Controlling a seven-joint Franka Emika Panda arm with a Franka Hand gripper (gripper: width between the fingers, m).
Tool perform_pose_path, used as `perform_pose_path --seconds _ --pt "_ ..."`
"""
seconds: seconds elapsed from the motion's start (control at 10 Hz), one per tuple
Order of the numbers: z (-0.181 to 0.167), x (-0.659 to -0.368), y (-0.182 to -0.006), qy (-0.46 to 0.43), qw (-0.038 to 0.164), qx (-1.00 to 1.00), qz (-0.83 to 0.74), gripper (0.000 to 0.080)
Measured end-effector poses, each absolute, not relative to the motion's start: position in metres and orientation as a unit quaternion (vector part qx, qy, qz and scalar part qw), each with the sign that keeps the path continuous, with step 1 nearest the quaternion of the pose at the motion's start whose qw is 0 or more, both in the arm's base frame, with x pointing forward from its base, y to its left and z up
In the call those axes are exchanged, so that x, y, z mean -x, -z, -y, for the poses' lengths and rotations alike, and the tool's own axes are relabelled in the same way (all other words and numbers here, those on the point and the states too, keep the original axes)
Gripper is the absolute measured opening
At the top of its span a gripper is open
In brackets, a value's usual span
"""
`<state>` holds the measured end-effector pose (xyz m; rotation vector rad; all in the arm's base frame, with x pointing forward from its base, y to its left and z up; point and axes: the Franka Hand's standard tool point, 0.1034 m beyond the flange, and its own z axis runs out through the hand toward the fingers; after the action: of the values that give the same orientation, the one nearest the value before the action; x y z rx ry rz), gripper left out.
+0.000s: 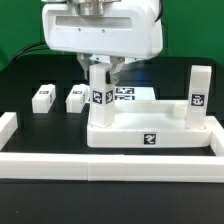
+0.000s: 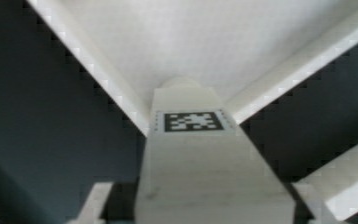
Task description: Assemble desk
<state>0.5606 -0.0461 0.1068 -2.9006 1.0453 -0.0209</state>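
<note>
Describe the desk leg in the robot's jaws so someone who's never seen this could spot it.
Find the white tabletop in the middle. At its corner on the exterior view's left, a square white leg stands upright. Only it sits in the gripper's jaws; the two loose legs beside it lie flat.

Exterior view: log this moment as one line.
fingers: shut on upright short square white tagged leg | place: corner of white plastic tray-like tabletop | seated: unclear | standing on tabletop: one leg | loose: two legs
</note>
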Motion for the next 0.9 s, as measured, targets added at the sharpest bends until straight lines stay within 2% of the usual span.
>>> perform_pose_path --seconds 0.2,0.4,0.5,0.6,0.8,0.9 --pt "0.0482 -0.5610 -0.1065 0.000 0.038 0.884 -0.465 0.0289" --pt "0.0474 -0.5608 -0.1063 -0.005 0.041 0.848 -0.529 0.0289" --pt "0.0465 -0.5610 -0.1062 -0.006 0.043 0.840 -0.541 0.0356" --pt "0.0461 -0.5610 -0.1061 -0.005 0.044 0.849 -0.527 0.0356" --pt "0.0458 -0.5609 -0.1059 -0.005 0.044 0.854 -0.519 0.0615" --pt "0.0454 -0.5617 -0.1061 0.000 0.041 0.875 -0.482 0.0639"
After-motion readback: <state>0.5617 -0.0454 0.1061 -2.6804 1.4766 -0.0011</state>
